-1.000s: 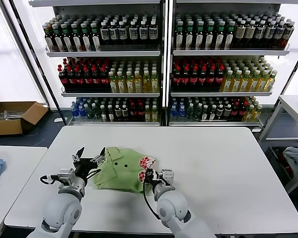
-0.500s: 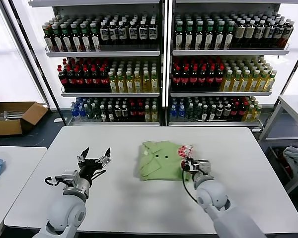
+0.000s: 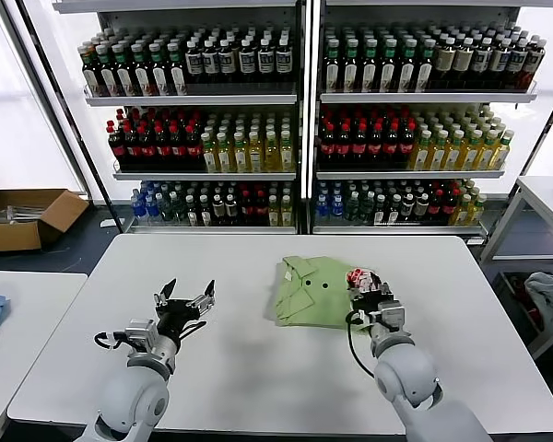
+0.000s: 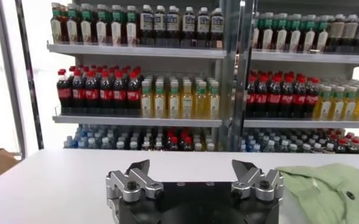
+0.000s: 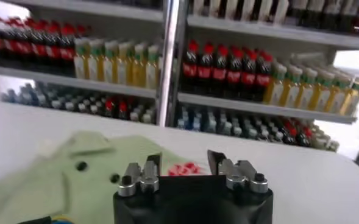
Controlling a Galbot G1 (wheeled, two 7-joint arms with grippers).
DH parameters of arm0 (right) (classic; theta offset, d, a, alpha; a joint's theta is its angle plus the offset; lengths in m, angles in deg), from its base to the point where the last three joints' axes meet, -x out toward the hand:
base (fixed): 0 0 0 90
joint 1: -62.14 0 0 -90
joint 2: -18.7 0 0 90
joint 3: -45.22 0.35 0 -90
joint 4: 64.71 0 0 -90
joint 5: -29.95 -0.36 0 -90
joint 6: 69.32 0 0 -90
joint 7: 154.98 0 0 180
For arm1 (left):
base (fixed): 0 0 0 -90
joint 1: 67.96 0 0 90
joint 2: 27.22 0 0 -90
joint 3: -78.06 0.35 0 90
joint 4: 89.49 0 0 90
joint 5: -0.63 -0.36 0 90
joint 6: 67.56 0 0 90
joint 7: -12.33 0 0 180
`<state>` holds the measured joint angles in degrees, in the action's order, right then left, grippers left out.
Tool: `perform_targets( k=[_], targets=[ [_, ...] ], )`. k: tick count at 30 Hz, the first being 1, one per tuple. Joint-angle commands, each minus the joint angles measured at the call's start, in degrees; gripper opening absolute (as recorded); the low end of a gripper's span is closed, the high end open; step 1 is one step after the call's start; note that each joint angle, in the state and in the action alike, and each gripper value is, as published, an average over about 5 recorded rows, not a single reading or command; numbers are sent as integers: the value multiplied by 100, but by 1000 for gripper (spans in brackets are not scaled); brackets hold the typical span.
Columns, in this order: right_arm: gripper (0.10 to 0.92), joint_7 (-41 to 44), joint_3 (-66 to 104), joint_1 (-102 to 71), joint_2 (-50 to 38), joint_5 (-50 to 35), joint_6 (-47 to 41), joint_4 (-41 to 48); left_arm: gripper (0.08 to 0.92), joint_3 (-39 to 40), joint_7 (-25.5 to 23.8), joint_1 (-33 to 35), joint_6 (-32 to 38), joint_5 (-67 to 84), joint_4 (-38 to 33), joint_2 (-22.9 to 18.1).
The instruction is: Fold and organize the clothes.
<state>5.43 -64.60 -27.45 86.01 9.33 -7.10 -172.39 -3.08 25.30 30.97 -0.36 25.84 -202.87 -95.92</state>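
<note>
Parking my left claw (image 3: 185, 301) wide open over bare bench (image 3: 249, 387), well apart from the shirt. Right claw (image 3: 370, 293) sits at the polo shirt's (image 3: 313, 293) graphic edge, fingers parted, gripping nothing I can see. Risk: a fingertip snags fabric when I pull back, dragging the fold open.

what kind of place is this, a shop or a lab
Probably a lab mocked up as a shop: tall shelves packed with bottled drinks stand behind a plain white table, where a folded green shirt lies.
</note>
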Motion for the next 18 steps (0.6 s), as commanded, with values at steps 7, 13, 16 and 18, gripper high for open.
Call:
perform_targets(
  k=[7, 13, 16, 18],
  targets=[
    [784, -921, 17, -685, 1332, -93, 52, 175, 823, -51, -98, 209, 114, 0, -49, 26],
    [822, -1306, 179, -775, 1634, -555, 97, 424, 823, -21, -119, 261, 129, -17, -34, 24],
    [823, -1396, 225, -841, 1645, -604, 96, 379, 823, -23, -131, 259, 132, -14, -25, 32],
    [823, -1412, 239, -913, 1637, -608, 101, 334, 823, -20, -139, 250, 134, -11, -23, 29]
  ],
)
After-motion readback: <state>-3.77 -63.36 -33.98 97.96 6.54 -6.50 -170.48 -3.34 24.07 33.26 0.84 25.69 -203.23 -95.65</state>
